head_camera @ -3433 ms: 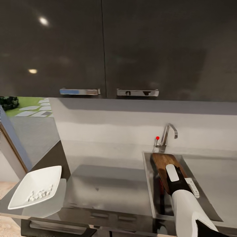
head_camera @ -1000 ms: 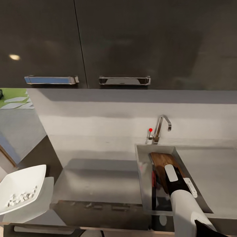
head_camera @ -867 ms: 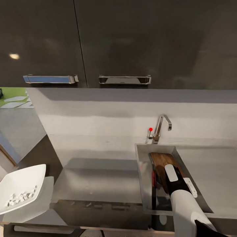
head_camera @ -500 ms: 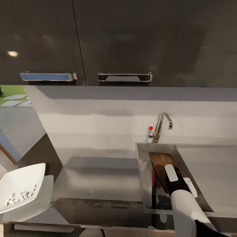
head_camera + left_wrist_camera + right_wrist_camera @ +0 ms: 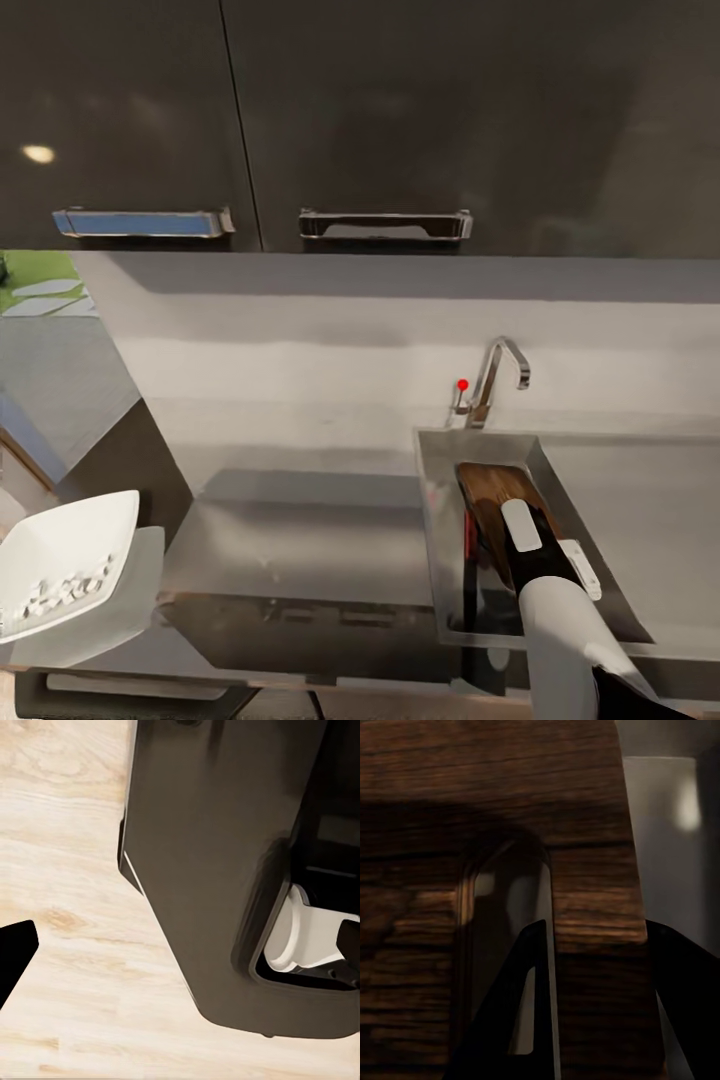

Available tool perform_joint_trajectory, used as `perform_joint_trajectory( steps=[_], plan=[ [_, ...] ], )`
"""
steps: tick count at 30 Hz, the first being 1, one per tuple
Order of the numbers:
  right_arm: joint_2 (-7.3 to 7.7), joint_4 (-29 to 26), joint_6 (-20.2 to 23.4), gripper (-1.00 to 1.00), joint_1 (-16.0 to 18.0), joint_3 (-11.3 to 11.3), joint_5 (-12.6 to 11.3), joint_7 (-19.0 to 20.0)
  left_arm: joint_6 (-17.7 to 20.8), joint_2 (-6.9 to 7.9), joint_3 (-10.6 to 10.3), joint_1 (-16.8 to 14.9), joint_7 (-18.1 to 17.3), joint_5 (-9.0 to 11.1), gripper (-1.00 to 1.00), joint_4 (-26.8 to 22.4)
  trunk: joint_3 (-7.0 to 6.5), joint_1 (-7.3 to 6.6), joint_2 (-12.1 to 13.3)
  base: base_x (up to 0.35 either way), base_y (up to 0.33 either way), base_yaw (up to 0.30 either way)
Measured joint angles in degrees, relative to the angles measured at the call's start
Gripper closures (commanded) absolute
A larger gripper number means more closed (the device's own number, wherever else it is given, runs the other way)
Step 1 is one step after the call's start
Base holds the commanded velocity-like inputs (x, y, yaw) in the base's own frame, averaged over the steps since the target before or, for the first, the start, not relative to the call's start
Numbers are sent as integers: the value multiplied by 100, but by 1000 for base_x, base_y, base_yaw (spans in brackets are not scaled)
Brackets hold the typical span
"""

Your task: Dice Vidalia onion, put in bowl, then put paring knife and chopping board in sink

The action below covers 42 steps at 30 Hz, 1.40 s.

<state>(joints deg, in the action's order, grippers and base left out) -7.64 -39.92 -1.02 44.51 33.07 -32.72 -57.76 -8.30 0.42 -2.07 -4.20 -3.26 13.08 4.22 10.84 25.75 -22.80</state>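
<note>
Below dark wall cabinets [image 5: 400, 110], the grey countertop [image 5: 300, 560] is seen. Set into it, the sink [image 5: 440, 560] holds the chopping board [image 5: 495, 490], gripped by the right gripper [image 5: 500, 545], beside the paring knife [image 5: 467, 535]. The bowl [image 5: 80, 530] contains diced onion [image 5: 65, 590]. The left gripper's state cannot be told.

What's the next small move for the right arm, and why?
Probably keep the right gripper closed and lower it further: the chopping board it holds is still leaning in the sink basin, beside the paring knife, and the diced onion sits in the bowl.
</note>
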Motion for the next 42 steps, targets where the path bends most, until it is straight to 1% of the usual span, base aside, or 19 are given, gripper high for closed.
perform_joint_trajectory(
  steps=[6,16,17,31,34,35,36,37,38,39,40,41,42],
  plan=[
    [0,-6,2,100,0,-12,34,1,1,1,1,1,0,-1,-100,-1,49,0,0,0,0,53],
    [-1,-6,4,100,0,-10,40,1,0,1,1,1,0,-1,-100,-1,60,0,0,0,0,5],
    [-2,-7,3,-100,0,-10,41,1,0,1,1,1,0,-1,-100,-1,60,0,0,0,0,0],
    [-8,-8,11,-100,0,-22,36,7,0,1,1,1,0,0,-100,-1,60,0,0,0,0,0],
    [-28,-43,36,-100,0,-43,37,3,0,-2,-2,1,0,-1,-100,-1,60,0,0,0,0,0],
    [-41,-68,56,-100,0,-97,41,-2,0,-4,-4,1,0,-1,-100,-1,60,0,0,0,0,0],
    [-47,-100,80,-100,0,-200,44,-4,0,-5,-5,1,0,-1,-100,-1,60,0,0,0,0,0],
    [-54,-275,175,-100,-1,-584,43,-9,0,-7,-6,1,0,-1,-100,-1,59,0,-1,0,0,0],
    [-55,-448,272,-100,0,-843,35,-12,0,-7,-6,1,0,-1,-100,-1,59,0,-1,0,0,0],
    [-60,-776,489,-100,-1,-1204,22,-16,0,-7,-7,1,0,-1,-100,-1,59,0,-1,0,0,0],
    [-62,-1032,686,-100,0,-1405,12,-18,0,-7,-5,1,0,-1,-100,-1,59,0,-1,0,0,0],
    [-65,-1290,941,-100,1,-1553,12,-24,1,-7,-3,1,0,-1,-100,-1,59,0,-1,0,0,0],
    [-74,-1540,1236,-100,1,-1651,12,-24,1,-7,-1,1,0,-1,-100,-1,59,0,-1,0,0,0]
  ],
)
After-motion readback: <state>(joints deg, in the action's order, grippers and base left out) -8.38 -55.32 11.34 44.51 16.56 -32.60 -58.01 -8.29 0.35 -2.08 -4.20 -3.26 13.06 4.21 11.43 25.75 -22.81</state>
